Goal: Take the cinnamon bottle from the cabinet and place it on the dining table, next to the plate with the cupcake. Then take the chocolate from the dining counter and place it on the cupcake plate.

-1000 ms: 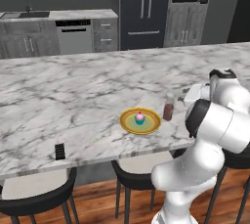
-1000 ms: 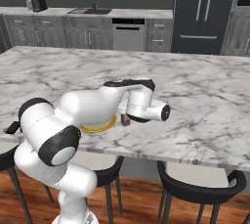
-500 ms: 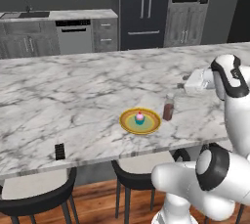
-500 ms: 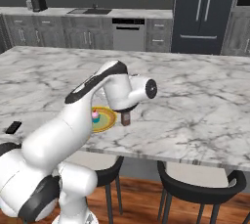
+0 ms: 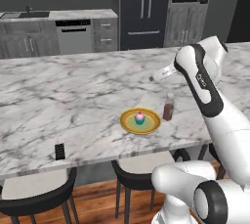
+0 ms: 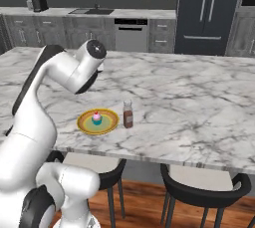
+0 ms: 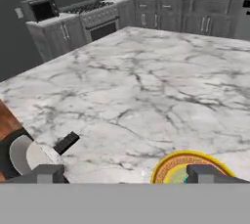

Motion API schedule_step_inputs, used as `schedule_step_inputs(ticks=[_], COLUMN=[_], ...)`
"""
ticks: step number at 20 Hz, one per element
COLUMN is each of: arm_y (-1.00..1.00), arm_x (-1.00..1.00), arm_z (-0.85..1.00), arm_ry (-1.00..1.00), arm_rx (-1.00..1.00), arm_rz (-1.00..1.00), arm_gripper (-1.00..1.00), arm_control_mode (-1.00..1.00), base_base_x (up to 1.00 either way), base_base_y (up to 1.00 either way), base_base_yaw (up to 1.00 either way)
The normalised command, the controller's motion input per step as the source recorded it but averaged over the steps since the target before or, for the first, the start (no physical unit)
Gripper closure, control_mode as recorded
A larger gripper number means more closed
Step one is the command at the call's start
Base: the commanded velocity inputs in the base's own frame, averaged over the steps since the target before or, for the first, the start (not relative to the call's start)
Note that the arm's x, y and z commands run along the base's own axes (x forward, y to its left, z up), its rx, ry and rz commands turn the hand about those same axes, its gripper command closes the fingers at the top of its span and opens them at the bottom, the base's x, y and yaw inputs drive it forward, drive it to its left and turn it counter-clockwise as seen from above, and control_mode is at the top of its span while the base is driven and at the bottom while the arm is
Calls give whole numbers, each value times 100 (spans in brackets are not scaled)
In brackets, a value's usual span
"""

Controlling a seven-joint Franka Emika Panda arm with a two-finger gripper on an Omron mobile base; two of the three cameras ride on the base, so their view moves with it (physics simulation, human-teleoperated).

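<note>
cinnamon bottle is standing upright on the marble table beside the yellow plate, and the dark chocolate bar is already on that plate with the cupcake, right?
Not quite: the small flat dark chocolate bar lies on the white marble table near its front edge, off the plate, per the left base view. The rest holds.

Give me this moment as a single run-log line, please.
stage: bottle placed | cinnamon bottle: upright beside plate | chocolate: on dining table edge | gripper: open, empty

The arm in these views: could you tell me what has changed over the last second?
The arm has lifted away from the cinnamon bottle, its open gripper now turned along the dining table toward the chocolate. The bottle, plate and cupcake stayed put.
</note>
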Motion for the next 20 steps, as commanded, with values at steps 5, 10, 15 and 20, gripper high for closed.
schedule_step_inputs(ticks=[5,10,15,20], arm_y=[100,100,100,92], arm_x=[-7,-29,-76,-51], arm_z=[35,12,-65,-65], arm_ry=[45,51,38,32], arm_rx=[-21,-18,-19,-4], arm_rz=[0,0,0,2], arm_gripper=[-100,-100,-100,-100], arm_control_mode=[-100,-100,-100,-100], base_base_x=[0,0,0,0], base_base_y=[0,0,0,0], base_base_yaw=[0,0,0,0])
